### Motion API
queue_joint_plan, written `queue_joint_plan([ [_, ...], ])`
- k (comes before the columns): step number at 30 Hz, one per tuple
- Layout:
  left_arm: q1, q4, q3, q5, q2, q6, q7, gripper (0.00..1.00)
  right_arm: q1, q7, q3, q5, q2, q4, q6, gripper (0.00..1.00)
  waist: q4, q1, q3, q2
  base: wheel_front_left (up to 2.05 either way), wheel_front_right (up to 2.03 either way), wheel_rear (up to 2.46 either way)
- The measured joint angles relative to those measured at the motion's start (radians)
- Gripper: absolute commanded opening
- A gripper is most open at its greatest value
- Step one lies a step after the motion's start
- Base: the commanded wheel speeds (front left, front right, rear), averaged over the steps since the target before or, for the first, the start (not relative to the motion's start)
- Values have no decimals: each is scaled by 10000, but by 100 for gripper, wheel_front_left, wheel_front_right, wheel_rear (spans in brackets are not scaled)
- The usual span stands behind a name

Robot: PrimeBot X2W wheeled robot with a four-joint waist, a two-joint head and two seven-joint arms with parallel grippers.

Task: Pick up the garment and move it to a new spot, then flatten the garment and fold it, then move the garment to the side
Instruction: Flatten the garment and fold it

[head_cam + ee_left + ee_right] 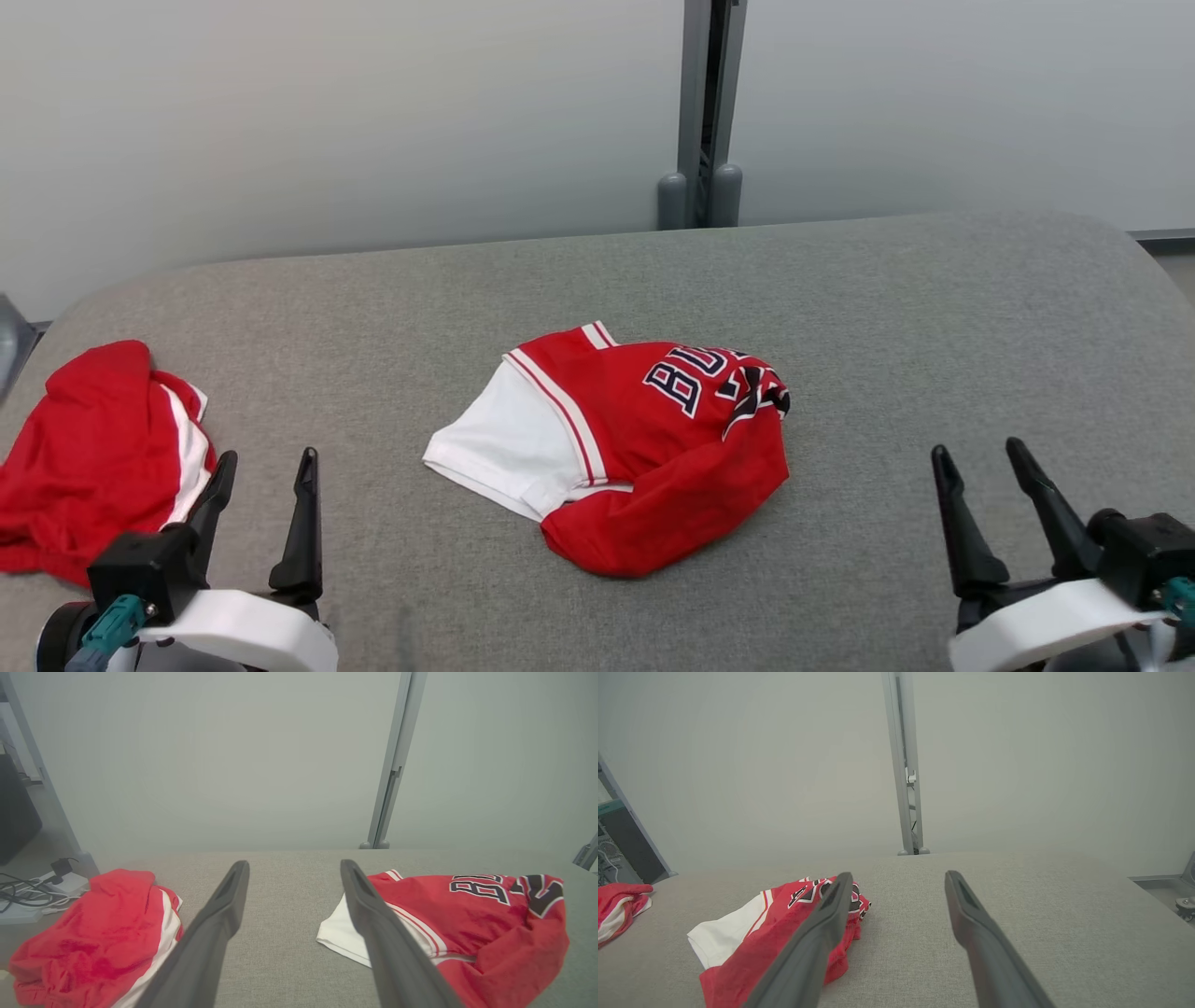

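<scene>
A crumpled red jersey garment (644,439) with a white sleeve and dark lettering lies in the middle of the grey table (887,317). It appears at the right of the left wrist view as the garment (472,924) and at the lower left of the right wrist view as the garment (784,924). My left gripper (266,462) stands open at the lower left, apart from it, with nothing between its fingers. My right gripper (980,457) stands open at the lower right, also apart and holding nothing.
A second red and white garment (103,457) lies bunched at the table's left edge, close beside my left gripper. A grey post (705,112) rises behind the table's far edge. Cables (28,896) lie on the floor beyond the left edge.
</scene>
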Motion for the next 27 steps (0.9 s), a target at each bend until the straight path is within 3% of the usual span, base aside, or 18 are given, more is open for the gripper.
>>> queue_joint_plan([
  [4, -218, 0, -88, 27, 2, -77, 10, 100, -234, 102, 767, -33, -2, -67, 0, 100, 329, 0, 113, 0, 0, 0, 0],
  [9, -692, 12, -186, 98, -75, -238, -90, 100, -999, 581, 2600, -81, -100, -36, 0, 100, 801, 0, 592, 0, 0, 0, 0],
  [16, -1279, 382, -297, 111, -311, -493, -451, 100, -1865, 2383, 4836, 349, -798, 828, 2, 100, 1634, 0, 1394, 0, 0, 0, 0],
  [20, -1685, 709, -416, 105, -587, -692, -761, 100, -2397, 3829, 5371, 282, -1352, 1490, 2, 100, 2172, 0, 1959, 0, 0, 0, 0],
  [27, -2071, 1239, -500, 77, -922, -932, -1110, 100, -3132, 4167, 5256, -445, -1649, 2247, 2, 100, 2705, 0, 2597, 0, 0, 0, 0],
])
